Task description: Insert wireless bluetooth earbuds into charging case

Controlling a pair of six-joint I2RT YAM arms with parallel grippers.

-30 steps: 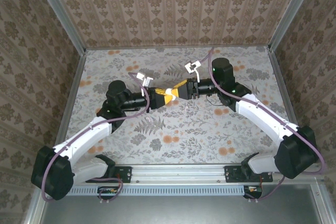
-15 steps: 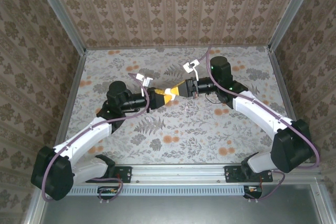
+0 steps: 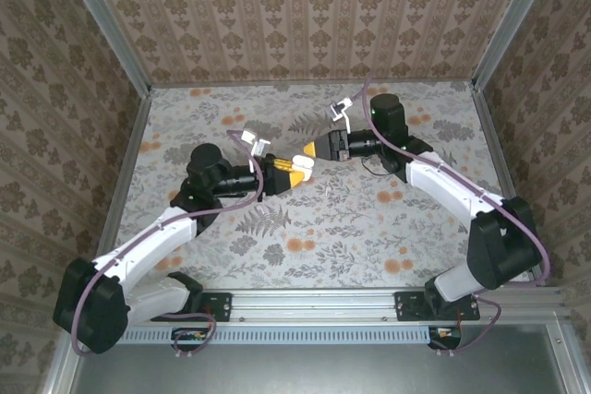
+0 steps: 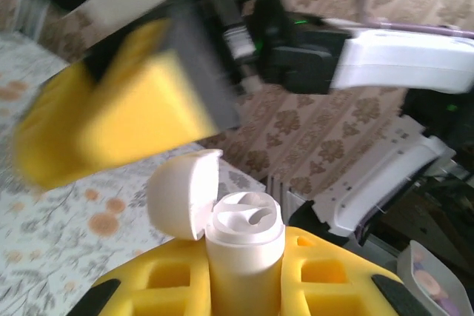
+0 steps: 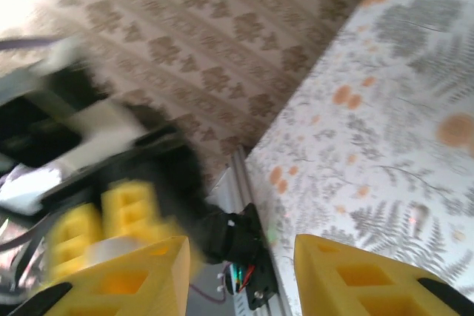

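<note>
1. The left gripper (image 3: 288, 171) sits left of the table's (image 3: 277, 246) middle. Its yellow fingers are pressed on the body of the white charging case (image 4: 244, 257).
2. In the left wrist view the case stands with its long axis along the fingers. Its lid (image 4: 181, 192) is flipped back to the left, and the open mouth faces away from the left wrist, toward the right arm. The recesses at the mouth look white and unfilled.
3. The right gripper (image 3: 319, 147) is just beside the case mouth, up and to the right of it, but apart from it. In the right wrist view its fingers are spread, with nothing between them.
4. Farther right, a small dark hooked shape hangs close under the right forearm. It is a loop of the right arm's own cable.
5. Judgement: the earbuds cannot be plainly made out. The right arm is free, so it would have to fetch them, while the left arm holds the mouth up.
</note>
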